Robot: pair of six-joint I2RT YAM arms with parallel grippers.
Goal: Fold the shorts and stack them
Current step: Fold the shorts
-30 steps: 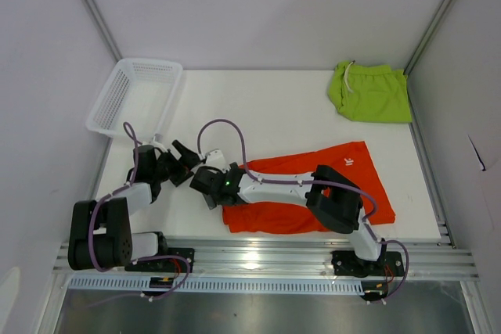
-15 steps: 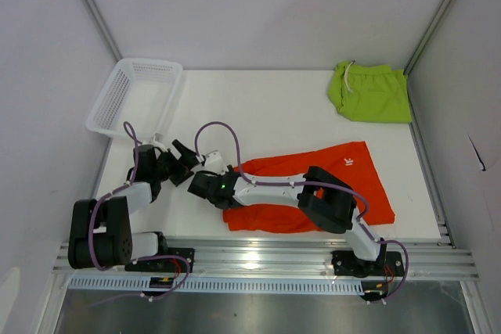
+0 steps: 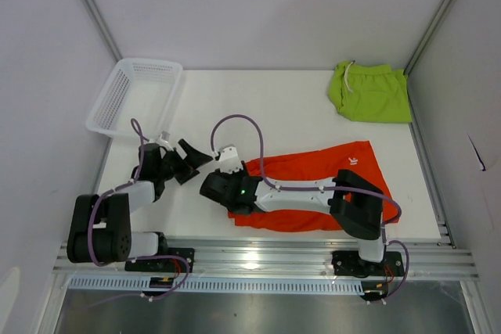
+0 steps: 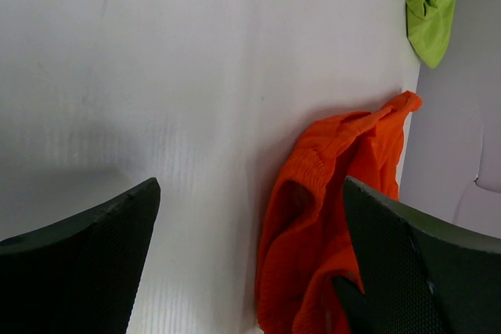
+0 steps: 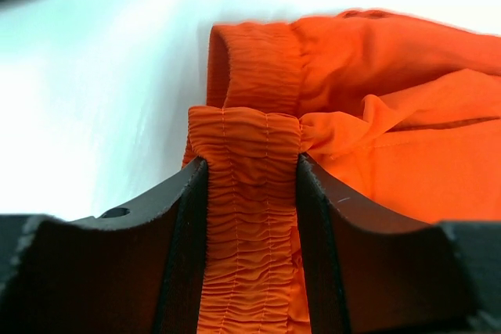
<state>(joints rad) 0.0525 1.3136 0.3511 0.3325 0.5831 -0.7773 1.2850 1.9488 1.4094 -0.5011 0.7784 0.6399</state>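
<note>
The orange shorts (image 3: 344, 170) lie spread on the near right of the table, white logo at the far corner. My right gripper (image 3: 227, 197) sits at their left end. In the right wrist view, my right gripper (image 5: 246, 166) is shut on the gathered elastic waistband (image 5: 244, 224), which fills the gap between both pads. My left gripper (image 3: 192, 160) hovers just left of that end, open and empty. In the left wrist view, my left gripper (image 4: 249, 189) frames bare table and the orange shorts (image 4: 313, 217). The lime green shorts (image 3: 372, 93) lie bunched at the far right corner, and the green shorts (image 4: 430, 5) also show in the left wrist view.
A white mesh basket (image 3: 137, 95) stands at the far left corner. The table (image 3: 258, 107) is walled on the left, back and right. A metal rail (image 3: 266, 256) runs along the near edge by the arm bases.
My right gripper has closed onto the orange waistband and shifted slightly right, bunching the shorts' left end. My left gripper has edged a little farther and right, still open.
</note>
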